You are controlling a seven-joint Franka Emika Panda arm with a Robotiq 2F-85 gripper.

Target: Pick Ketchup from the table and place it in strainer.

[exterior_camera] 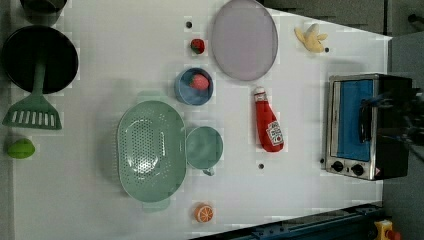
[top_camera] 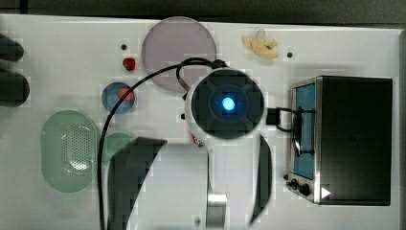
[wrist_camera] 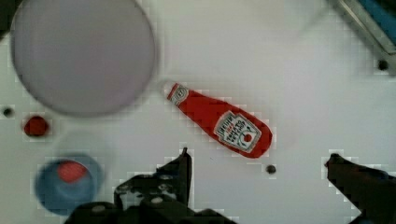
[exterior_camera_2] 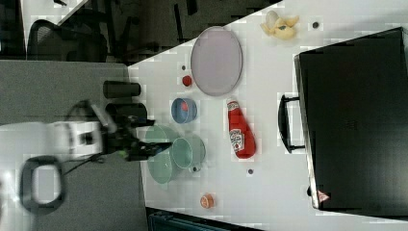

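The ketchup (exterior_camera: 268,121) lies flat on the table (exterior_camera: 100,210), untouched, its white cap toward the grey plate (exterior_camera: 244,39) and its base toward the table's near edge in the left view. It sits between the oven (exterior_camera: 365,125), at the left view's right, and a green cup (exterior_camera: 204,147) on its other side, apart from both. The strainer (exterior_camera: 151,150) stands upright just beside that cup, touching it or nearly so, toward the left view's left. A blue bowl (exterior_camera: 194,86) with a red piece inside is near the strainer's far end, and a small strawberry (exterior_camera: 197,46) lies beside the plate.

In the wrist view the gripper (wrist_camera: 259,163) hangs above the table with its jaws spread wide and nothing between them; the ketchup (wrist_camera: 218,121) lies just ahead of the fingertips (wrist_camera: 184,161), clear of them.

A banana (exterior_camera: 311,38) rests near the table's far corner, an orange slice (exterior_camera: 204,213) by the near edge, and a spatula (exterior_camera: 34,107) and lime (exterior_camera: 20,148) along the left view's left edge.
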